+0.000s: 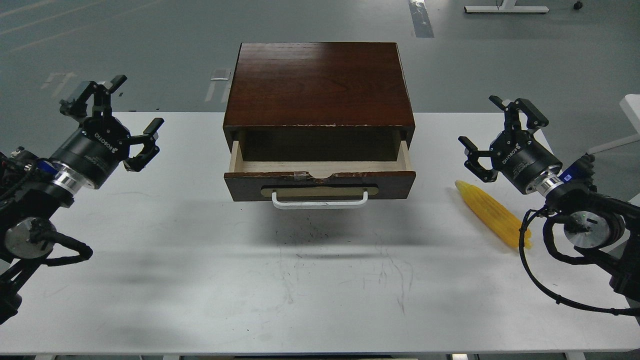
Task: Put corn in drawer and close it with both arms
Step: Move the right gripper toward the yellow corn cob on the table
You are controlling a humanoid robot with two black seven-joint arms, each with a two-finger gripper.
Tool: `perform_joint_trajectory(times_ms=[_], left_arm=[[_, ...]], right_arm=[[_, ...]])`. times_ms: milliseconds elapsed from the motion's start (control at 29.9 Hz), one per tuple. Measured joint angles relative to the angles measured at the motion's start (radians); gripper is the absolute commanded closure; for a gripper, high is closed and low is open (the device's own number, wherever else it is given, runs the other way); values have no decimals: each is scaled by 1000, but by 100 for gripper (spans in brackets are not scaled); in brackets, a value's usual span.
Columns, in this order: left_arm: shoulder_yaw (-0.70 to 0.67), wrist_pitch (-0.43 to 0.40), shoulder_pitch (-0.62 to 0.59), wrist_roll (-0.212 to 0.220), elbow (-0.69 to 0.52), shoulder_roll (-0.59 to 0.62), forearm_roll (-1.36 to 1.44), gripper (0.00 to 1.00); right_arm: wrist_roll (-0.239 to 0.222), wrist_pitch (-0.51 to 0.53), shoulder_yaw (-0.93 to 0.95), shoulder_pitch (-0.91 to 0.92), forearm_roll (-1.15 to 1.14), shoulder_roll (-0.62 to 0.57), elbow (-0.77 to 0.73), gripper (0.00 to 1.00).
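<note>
The yellow corn lies on the white table at the right, tip pointing up-left. The dark wooden drawer is pulled partly out of its cabinet, pale wood inside showing nothing in it, white bar handle at the front. My right gripper hovers open just above and beyond the corn, holding nothing. My left gripper is open at the far left, well apart from the drawer.
The white table carries only the cabinet and corn. Its near edge runs along the bottom of the view. Grey floor lies beyond; a white object sits at the far right edge.
</note>
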Motion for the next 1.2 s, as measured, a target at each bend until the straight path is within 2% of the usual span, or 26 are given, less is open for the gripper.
perform_joint_trajectory(times_ms=[468, 635, 735, 1002, 1203], left_arm=[[-11, -19, 17, 16, -5, 5, 4, 1], [-4, -109, -1, 12, -2, 44, 7, 1], [-4, -119, -8, 8, -4, 59, 8, 1], [-4, -120, -12, -5, -25, 81, 14, 1], [-7, -120, -12, -35, -63, 83, 75, 1]], right_arm=[[0, 4, -2, 13, -15, -10, 1, 0], [0, 7, -12, 45, -84, -44, 6, 0], [0, 8, -33, 90, -224, -80, 16, 0], [0, 8, -62, 237, -856, -233, 39, 0], [0, -2, -108, 259, -1288, -280, 38, 0]])
